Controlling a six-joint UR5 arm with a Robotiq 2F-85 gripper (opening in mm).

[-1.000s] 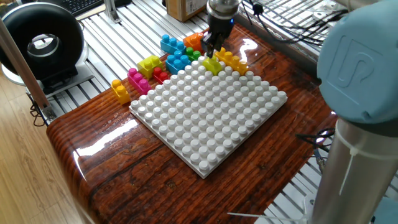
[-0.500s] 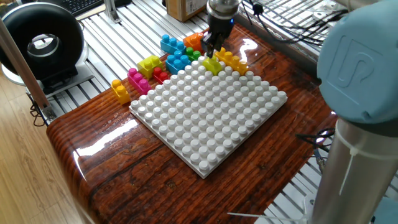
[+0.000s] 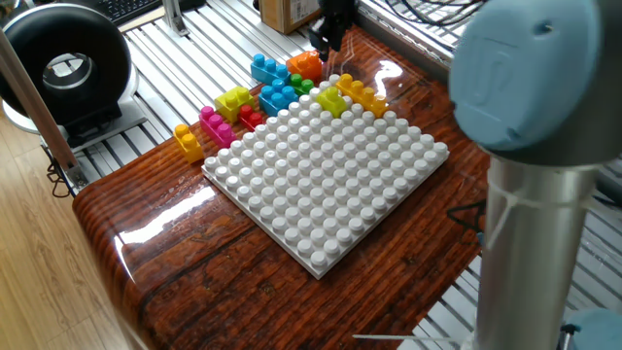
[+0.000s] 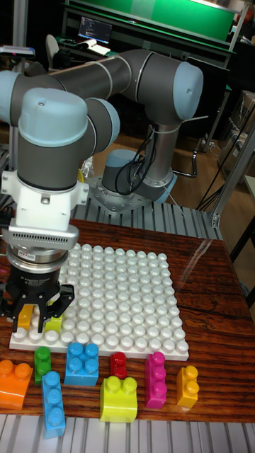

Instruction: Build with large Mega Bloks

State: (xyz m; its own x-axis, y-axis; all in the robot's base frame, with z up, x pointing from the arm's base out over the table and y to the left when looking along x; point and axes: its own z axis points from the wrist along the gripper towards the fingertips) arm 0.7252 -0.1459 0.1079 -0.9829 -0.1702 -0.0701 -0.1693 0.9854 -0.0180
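Gripper (image 4: pixel 40 306) hangs over the near-left corner of the white baseplate (image 4: pixel 120 297) in the tall fixed view, jaws spread, nothing between them. In the fixed view only its dark tip (image 3: pixel 330 29) shows, above the brick cluster at the board's far edge.

Two bricks on the baseplate, corner under the gripper: lime brick (image 3: pixel 331 100) w/ yellow brick (image 3: pixel 362 94) just beside it. Both partly hidden by the fingers in the tall view.

Loose bricks on the wood table (image 3: pixel 194 262), in a row just off the board's edge (tall view, L to R):
- orange brick (image 4: pixel 15 380)
- small green brick (image 4: pixel 42 362)
- long blue brick (image 4: pixel 52 401)
- square blue brick (image 4: pixel 83 363)
- red brick (image 4: pixel 118 364)
- lime-yellow brick (image 4: pixel 119 398)
- magenta brick (image 4: pixel 155 379)
- small yellow-orange brick (image 4: pixel 188 386)

None stacked on each other as far as I can tell. Red and green both visible beside blue ones in the fixed view.
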